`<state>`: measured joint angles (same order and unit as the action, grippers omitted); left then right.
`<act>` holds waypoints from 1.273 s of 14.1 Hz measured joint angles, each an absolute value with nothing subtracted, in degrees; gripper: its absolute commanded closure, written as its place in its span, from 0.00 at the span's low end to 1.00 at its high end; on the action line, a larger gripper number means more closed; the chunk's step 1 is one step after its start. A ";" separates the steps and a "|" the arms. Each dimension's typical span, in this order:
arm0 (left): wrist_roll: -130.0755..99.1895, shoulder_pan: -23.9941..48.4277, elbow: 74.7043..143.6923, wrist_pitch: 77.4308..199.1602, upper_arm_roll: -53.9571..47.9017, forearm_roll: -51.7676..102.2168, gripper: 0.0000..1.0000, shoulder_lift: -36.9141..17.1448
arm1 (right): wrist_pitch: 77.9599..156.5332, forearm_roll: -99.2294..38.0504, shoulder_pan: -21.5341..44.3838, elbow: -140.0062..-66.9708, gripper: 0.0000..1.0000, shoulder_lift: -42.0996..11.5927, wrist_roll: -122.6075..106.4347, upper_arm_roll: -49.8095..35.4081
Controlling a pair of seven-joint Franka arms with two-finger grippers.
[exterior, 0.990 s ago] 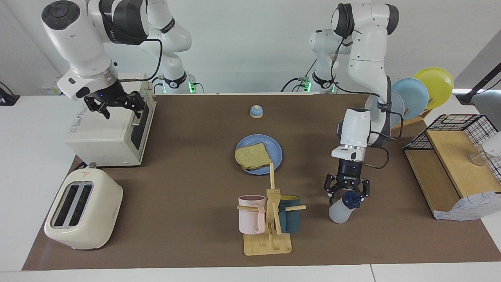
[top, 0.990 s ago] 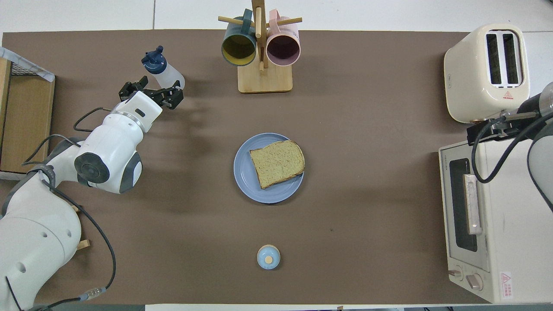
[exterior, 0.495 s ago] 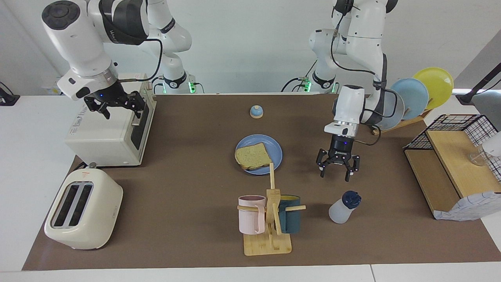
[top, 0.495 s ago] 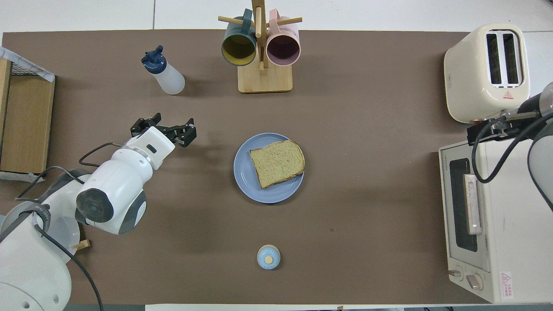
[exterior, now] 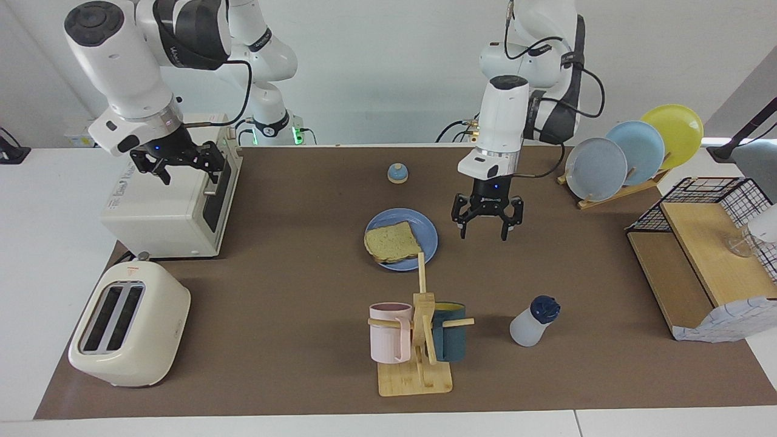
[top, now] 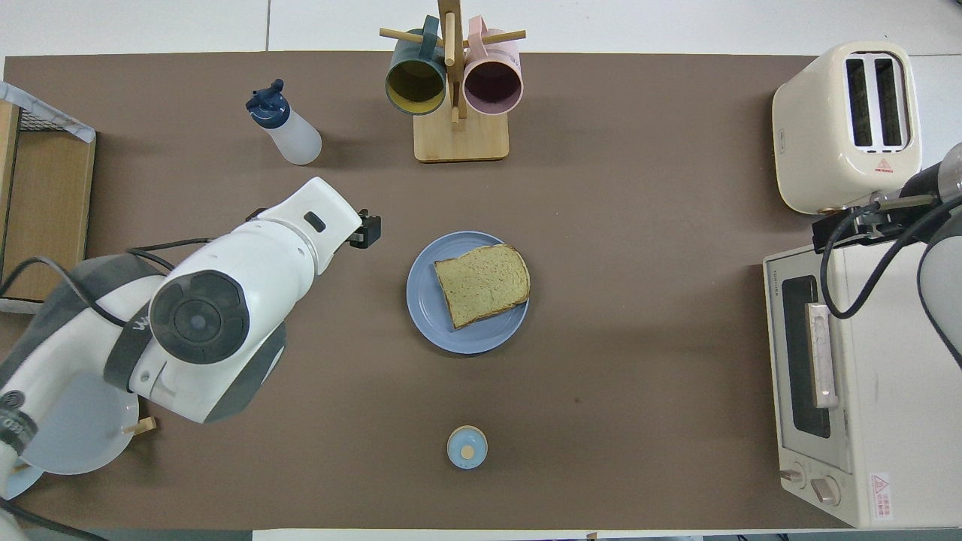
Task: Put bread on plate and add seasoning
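Observation:
The bread (exterior: 393,241) lies flat on the blue plate (exterior: 428,233) in the middle of the brown mat; it also shows as bread (top: 482,284) on the plate (top: 432,319) from overhead. The seasoning (exterior: 533,321), a pale bottle with a navy cap, stands alone on the mat, farther from the robots than the plate and toward the left arm's end. My left gripper (exterior: 483,233) hangs open and empty over bare mat beside the plate. My right gripper (exterior: 189,177) waits open and empty above the toaster oven (exterior: 161,209).
A cream toaster (exterior: 128,323) stands by the oven. A wooden mug rack (exterior: 419,349) with two mugs is beside the bottle. A small blue bell (exterior: 397,173), a rack of upright plates (exterior: 631,152) and a wooden shelf with a wire basket (exterior: 698,255) are also on the table.
My left gripper rose from around the seasoning bottle's cap and swung toward the robots, ending beside the plate. The bottle stayed where it stood. The right arm has not moved.

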<state>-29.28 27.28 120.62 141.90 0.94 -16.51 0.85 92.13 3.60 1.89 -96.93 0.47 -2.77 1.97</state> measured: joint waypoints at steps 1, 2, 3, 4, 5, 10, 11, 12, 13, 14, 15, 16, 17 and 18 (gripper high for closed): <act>-28.66 27.29 116.82 135.13 0.90 -16.17 0.00 1.34 | 92.13 3.60 1.89 -96.93 0.00 0.46 -2.77 1.97; -26.83 27.26 113.53 129.61 1.04 -14.89 0.00 1.86 | 92.13 3.60 1.89 -96.93 0.00 0.46 -2.77 1.97; -23.84 27.13 110.96 125.08 1.41 -12.88 0.00 2.47 | 92.13 3.60 1.89 -96.93 0.00 0.46 -2.77 1.97; -20.12 26.45 108.56 120.39 1.79 -10.96 0.00 3.05 | 92.13 3.60 1.89 -96.93 0.00 0.46 -2.77 1.97; -16.20 24.97 106.30 115.71 2.04 -9.74 0.00 3.61 | 92.13 3.60 1.89 -96.93 0.00 0.46 -2.77 1.97; 3.58 13.30 100.68 99.88 2.90 -7.58 0.00 6.75 | 92.13 3.60 1.89 -96.93 0.00 0.46 -2.77 1.97; 4.71 11.84 100.68 98.68 3.10 -7.26 0.00 7.42 | 92.13 3.60 1.89 -96.93 0.00 0.46 -2.77 1.97; 4.97 10.89 100.68 97.46 3.18 -7.17 0.00 7.99 | 92.13 3.60 1.89 -96.93 0.00 0.46 -2.77 1.97; 4.97 9.94 100.68 96.21 3.23 -7.17 0.00 8.51 | 92.13 3.60 1.89 -96.93 0.00 0.46 -2.77 1.97; 4.97 8.74 100.68 95.46 3.26 -7.17 0.00 8.90 | 92.13 3.60 1.89 -96.93 0.00 0.46 -2.77 1.97; 4.97 7.61 100.69 94.96 3.30 -7.16 0.00 9.25 | 92.13 3.60 1.89 -96.93 0.00 0.46 -2.77 1.97; 4.97 6.72 100.69 94.75 3.32 -7.15 0.00 9.60 | 92.13 3.60 1.89 -96.93 0.00 0.46 -2.77 1.97; 4.97 6.15 100.68 94.72 3.35 -7.14 0.00 9.90 | 92.13 3.60 1.89 -96.93 0.00 0.46 -2.77 1.97; 4.97 5.67 100.69 94.70 3.38 -7.14 0.00 10.16 | 92.13 3.60 1.89 -96.93 0.00 0.47 -2.77 1.97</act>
<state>4.97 5.67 100.69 94.70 3.38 -7.14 10.16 92.13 3.60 1.89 -96.93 0.47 -2.77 1.97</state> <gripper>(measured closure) 0.000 0.000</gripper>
